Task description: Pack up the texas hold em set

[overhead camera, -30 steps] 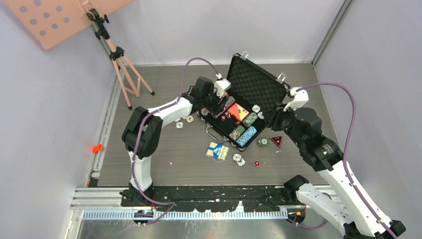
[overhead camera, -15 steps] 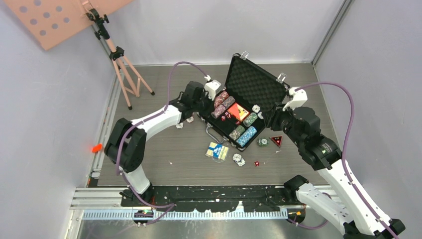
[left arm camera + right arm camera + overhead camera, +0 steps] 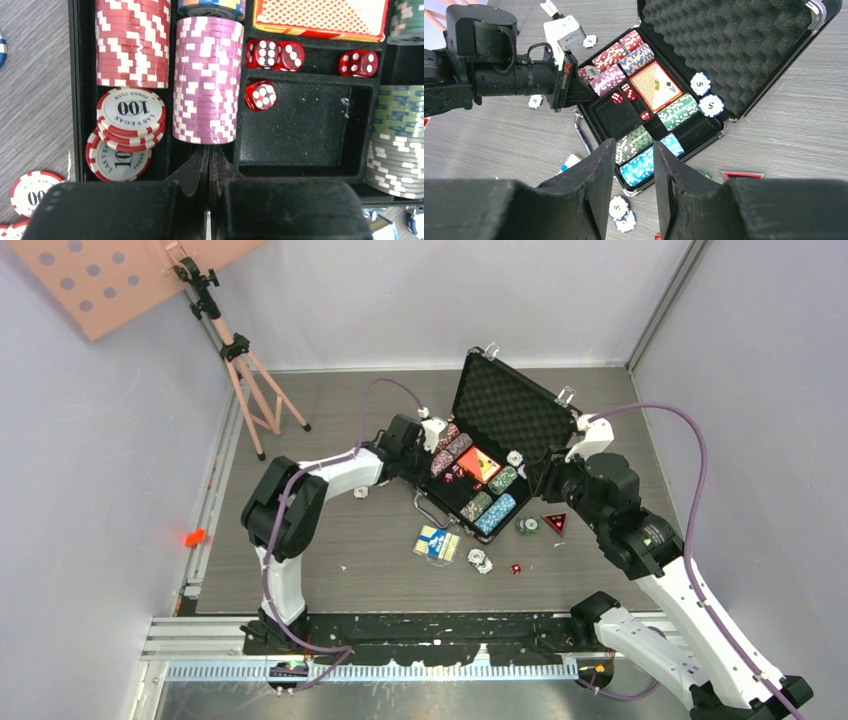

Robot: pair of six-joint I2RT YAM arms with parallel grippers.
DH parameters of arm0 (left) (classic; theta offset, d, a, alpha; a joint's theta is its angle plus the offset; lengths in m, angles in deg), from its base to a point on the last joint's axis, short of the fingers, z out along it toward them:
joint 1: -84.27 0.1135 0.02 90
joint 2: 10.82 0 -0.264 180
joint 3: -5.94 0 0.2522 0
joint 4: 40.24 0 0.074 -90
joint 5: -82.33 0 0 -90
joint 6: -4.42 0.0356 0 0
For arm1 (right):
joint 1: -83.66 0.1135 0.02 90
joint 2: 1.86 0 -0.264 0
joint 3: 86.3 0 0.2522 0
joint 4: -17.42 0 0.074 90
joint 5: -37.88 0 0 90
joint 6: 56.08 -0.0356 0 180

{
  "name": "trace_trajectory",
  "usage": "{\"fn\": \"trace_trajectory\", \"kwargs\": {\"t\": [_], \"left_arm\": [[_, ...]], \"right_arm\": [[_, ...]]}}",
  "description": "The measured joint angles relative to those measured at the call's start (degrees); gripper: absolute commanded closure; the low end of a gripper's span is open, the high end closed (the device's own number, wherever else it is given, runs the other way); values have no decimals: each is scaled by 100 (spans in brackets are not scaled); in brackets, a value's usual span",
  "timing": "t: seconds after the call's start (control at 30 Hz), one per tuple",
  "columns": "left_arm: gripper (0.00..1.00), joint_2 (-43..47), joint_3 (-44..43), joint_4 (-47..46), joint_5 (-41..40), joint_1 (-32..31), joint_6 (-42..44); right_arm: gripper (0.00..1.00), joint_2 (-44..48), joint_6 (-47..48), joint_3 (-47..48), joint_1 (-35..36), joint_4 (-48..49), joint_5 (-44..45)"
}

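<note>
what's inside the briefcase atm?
Red chips, pink chips, green chips, blue chips, loose 100 chips, a red card deck, four red dice. One compartment is bare except for one die. Anything under the stacks is covered.

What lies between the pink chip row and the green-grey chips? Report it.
Left wrist view: a black foam compartment, bare except for one red die at its corner by the pink chip row. The green-grey chips border its other side.

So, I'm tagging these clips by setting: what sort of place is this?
Probably a robotics lab cell, not a home: plain walls box in the table, the left arm and right arm stand on a metal rail at its near edge, and a pink tripod carries a perforated board.
</note>
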Motion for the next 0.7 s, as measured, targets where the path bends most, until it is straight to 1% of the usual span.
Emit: {"fn": "trace_trajectory", "kwargs": {"t": [0.2,0.4,0.5,0.63,0.7], "left_arm": [[100,-256,-249,-15,-39,0,-11],[100,-538,-647,363,-85,0,7],[100,-579,-702,446,-103,0,7],[95,-518,-654,431,-133,0,0],[91,-378,-570,413,-146,0,-2]], "right_arm": [[60,-2,26,0,0,0,13],[60,-4,44,0,0,0,46],[60,-4,44,0,0,-2,61],[60,-17,42,0,0,-2,63],[60,-44,31,0,0,0,57]]}}
